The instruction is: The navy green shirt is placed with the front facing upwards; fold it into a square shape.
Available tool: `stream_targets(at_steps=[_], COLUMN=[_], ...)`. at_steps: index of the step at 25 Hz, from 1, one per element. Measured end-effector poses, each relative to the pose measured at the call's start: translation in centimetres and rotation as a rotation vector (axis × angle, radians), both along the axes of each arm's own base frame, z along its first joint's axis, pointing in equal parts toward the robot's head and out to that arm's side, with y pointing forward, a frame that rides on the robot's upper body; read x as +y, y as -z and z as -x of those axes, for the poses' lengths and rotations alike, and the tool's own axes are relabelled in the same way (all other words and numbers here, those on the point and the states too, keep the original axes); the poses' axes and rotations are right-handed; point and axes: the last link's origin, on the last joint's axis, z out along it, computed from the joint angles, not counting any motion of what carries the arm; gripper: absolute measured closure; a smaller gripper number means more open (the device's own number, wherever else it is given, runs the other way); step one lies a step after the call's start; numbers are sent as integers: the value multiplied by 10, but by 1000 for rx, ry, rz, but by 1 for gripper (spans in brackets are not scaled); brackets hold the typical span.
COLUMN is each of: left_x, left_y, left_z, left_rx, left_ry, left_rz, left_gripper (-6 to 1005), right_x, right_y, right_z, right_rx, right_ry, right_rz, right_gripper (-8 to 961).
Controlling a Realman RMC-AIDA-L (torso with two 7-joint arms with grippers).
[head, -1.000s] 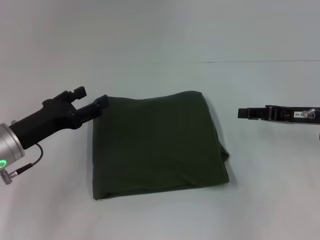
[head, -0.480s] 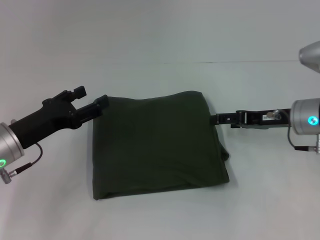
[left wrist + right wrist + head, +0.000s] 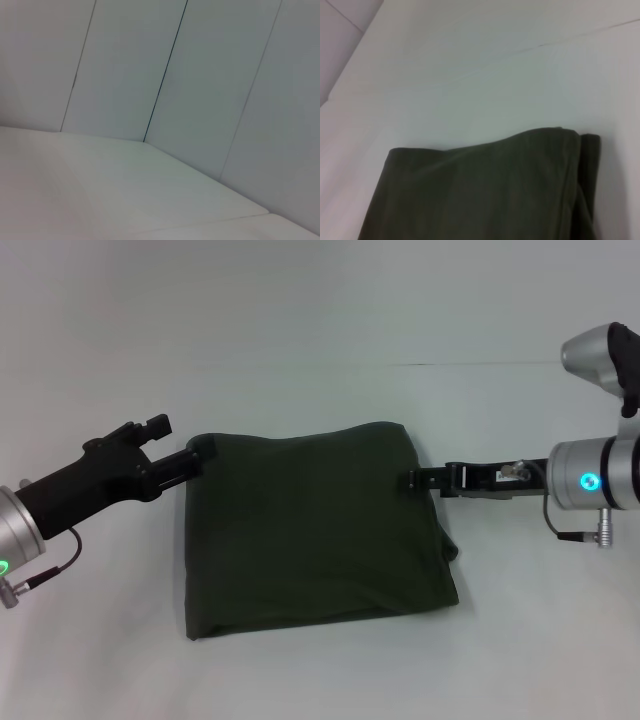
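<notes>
One navy green shirt (image 3: 315, 530) is seen lying flat on the white surface (image 3: 320, 670), already folded into a roughly square block with only plain green cloth facing up. Its near edge runs almost straight across the head view, and a small bulge of cloth sticks out at the right side near the near right corner. No other loose thing is seen on the surface around it, and nothing lies over it.

Two hands are counted, one at each side of the shirt's far half. The left hand (image 3: 190, 455) is held at the far left corner of the shirt; its dark fingers are seen spread, the lower one reaching the corner of the cloth, though whether it touches cannot be told. The right hand (image 3: 418, 480) is stretched in level from the right, its tip just at the right edge of the shirt near the far right corner. It is seen edge-on, so whether its fingers are spread or pressed together cannot be told.

In the right wrist view the folded far edge of the shirt (image 3: 485, 195) is shown with stacked layers at one corner, and bare surface beyond it. In the left wrist view only pale surface and a panelled wall (image 3: 210, 75) are shown.
</notes>
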Motion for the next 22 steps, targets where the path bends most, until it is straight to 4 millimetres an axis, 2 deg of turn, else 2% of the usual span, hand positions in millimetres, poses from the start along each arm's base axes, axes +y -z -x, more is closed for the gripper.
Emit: stream_targets(at_steps=[22], left_x=[2], left_y=[-2], left_z=[2], left_rx=[7], left_ry=[-7], left_rz=[-10], left_gripper=[124], right_x=[-1], right_y=[17], right_z=[2], right_rx=[-15], right_ry=[31], right_rz=[-5], right_gripper=[72])
